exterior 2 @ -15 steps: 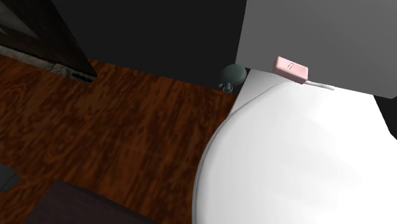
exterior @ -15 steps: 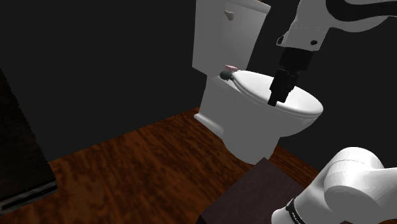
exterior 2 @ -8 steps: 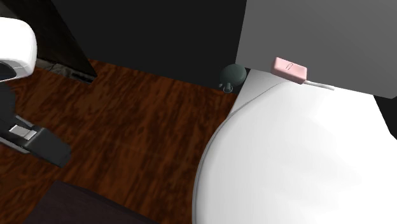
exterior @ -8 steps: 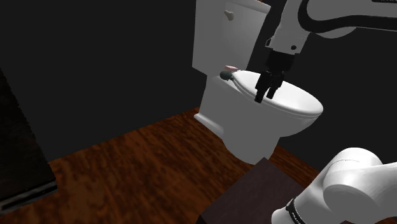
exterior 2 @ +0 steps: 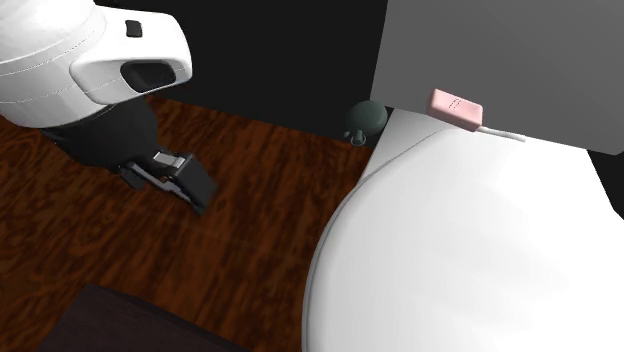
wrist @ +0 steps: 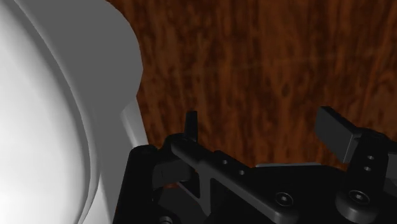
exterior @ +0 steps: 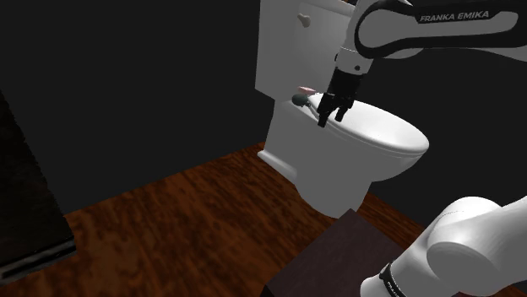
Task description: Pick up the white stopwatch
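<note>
Having been swung over the floor beside the toilet toward the tank [exterior: 296, 42], the gripper [exterior: 330, 118] was brought near the dark round stopwatch [exterior: 299, 99] at the lid's back corner, fingers [wrist: 334, 127] spread, nothing grasped.

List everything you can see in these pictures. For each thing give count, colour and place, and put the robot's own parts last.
toilet: one, white, lid shut, standing on the floor
stopwatch: one, dark grey-green here, round, at the corner where lid meets tank
flat device: one, pink, with a white cord, at the lid's back against the tank
floor: one, reddish-brown wood, around the toilet
dark furniture: one, black, shoulder view's left edge
stand: one, dark brown box, shoulder view's lower right
arm: one, white with dark joints, reaching over the floor beside the toilet
jaws: one pair, black, apart and empty, near the stopwatch, beside the toilet's rim
</note>
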